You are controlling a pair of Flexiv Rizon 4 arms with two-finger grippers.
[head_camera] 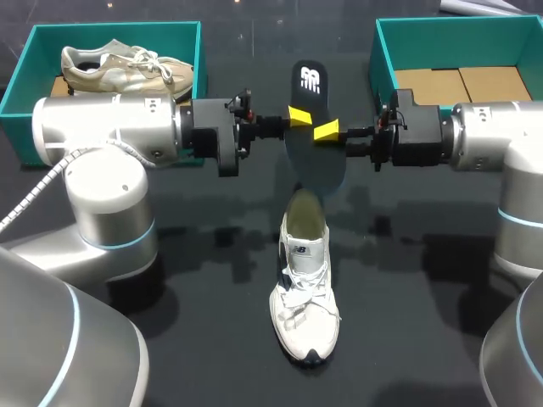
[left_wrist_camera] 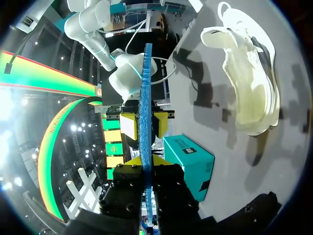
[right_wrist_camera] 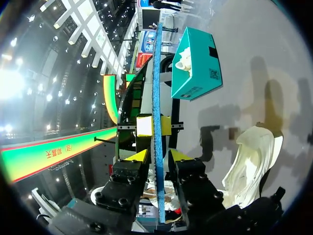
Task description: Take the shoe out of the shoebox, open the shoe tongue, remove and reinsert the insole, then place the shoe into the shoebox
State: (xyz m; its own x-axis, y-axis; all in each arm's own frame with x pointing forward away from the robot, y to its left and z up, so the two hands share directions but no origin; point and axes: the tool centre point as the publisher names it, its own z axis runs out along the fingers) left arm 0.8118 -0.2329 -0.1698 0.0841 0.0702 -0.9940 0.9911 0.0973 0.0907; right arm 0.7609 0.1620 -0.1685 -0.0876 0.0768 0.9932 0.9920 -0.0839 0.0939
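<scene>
Holding insole [head_camera: 310, 85] aloft above shoe [head_camera: 305, 292]: left fingers [head_camera: 299, 114], right fingers [head_camera: 327, 131] clamping it.

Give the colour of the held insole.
The insole is black with a white mark; head view shows it best.

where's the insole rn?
Head view: the insole is mid-table, off the surface, clamped from either side by the left jaws and the right jaws. Its lower end hangs over the heel opening of the white sneaker.
</scene>
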